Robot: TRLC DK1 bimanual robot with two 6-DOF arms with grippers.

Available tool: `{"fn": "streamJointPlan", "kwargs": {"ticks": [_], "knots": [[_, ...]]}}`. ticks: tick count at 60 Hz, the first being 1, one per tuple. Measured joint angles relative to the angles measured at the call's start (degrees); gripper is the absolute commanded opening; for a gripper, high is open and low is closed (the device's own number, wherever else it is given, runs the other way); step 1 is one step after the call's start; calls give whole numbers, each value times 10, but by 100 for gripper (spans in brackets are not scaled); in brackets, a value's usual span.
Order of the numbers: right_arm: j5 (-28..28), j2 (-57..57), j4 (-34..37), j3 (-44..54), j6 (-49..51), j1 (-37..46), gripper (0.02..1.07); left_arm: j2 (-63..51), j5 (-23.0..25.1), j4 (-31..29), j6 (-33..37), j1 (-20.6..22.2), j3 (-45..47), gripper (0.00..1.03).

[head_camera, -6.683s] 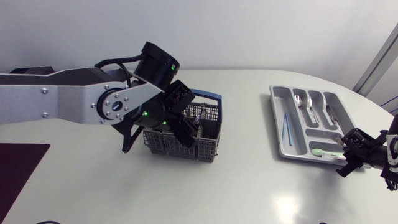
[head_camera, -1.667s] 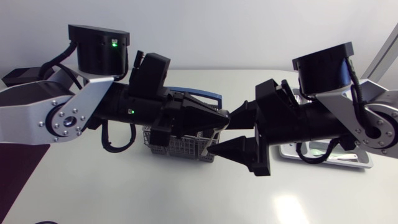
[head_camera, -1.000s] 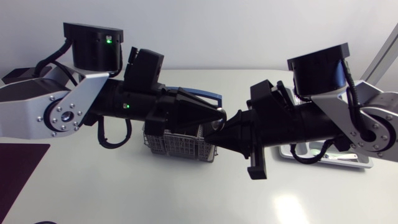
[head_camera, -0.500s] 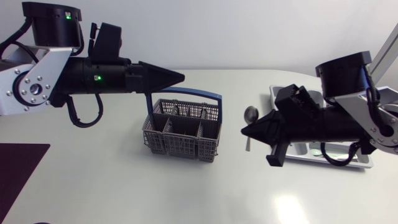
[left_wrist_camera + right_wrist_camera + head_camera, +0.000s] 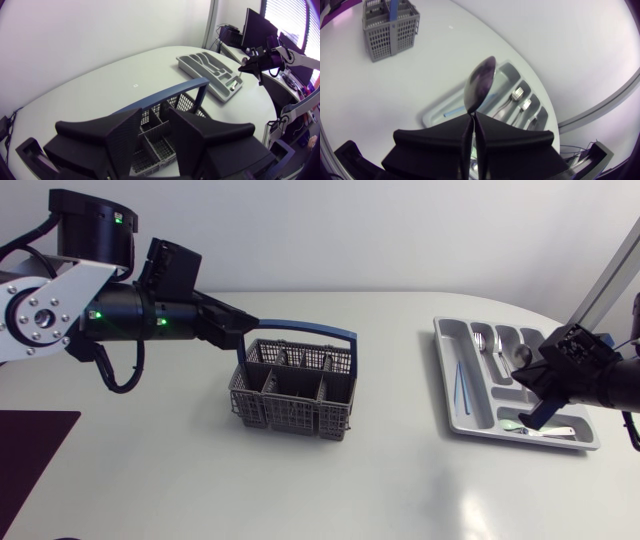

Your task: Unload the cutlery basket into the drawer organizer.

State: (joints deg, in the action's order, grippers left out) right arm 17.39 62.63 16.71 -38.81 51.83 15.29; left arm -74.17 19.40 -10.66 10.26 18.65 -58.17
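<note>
A: Looking from overhead, where is everything?
B: The black right end effector (image 5: 530, 385) hangs over the grey plastic drawer organizer (image 5: 447, 395). The grey mesh cutlery basket (image 5: 290, 415) sits mid-worktop (image 5: 150, 480).
A: Left wrist?
B: The black left end effector (image 5: 154, 117) gapes empty above the basket.
A: Right wrist?
B: It is clamped on a shiny metal spoon (image 5: 480, 82) by the handle. The spoon looks light, stiff and slick, so it may pivot.

Cutlery basket (image 5: 292, 390): grey plastic lattice, matt; blue handle (image 5: 300, 327) smoother, with a faint sheen. Drawer organizer (image 5: 478, 405): moulded grey plastic, smooth, satin. Spoon (image 5: 479, 85): polished metal — mirrors its surroundings, reads dark across the bowl. Forks (image 5: 482, 340) in the organizer: same bright metal. Left gripper (image 5: 155, 117) and right gripper (image 5: 472, 120): matt black, plastic by the look, broad faces smooth. Left arm link (image 5: 40, 310): silver-grey metal, brushed-looking. Table (image 5: 400, 480): white, smooth, semi-gloss — throws back a soft glare.
</note>
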Motion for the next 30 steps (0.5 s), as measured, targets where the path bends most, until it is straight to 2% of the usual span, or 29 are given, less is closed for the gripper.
{"fn": "streamJointPlan", "kwargs": {"ticks": [13,20,30], "knots": [[-38,79,-76,30,77,85,8,0,-50,-7,20,-3,0,42],[-66,126,-145,41,111,109,8,0,-69,-15,25,-5,0,43],[-92,186,-202,45,134,133,8,0,-87,-20,31,-5,0,43]]}}
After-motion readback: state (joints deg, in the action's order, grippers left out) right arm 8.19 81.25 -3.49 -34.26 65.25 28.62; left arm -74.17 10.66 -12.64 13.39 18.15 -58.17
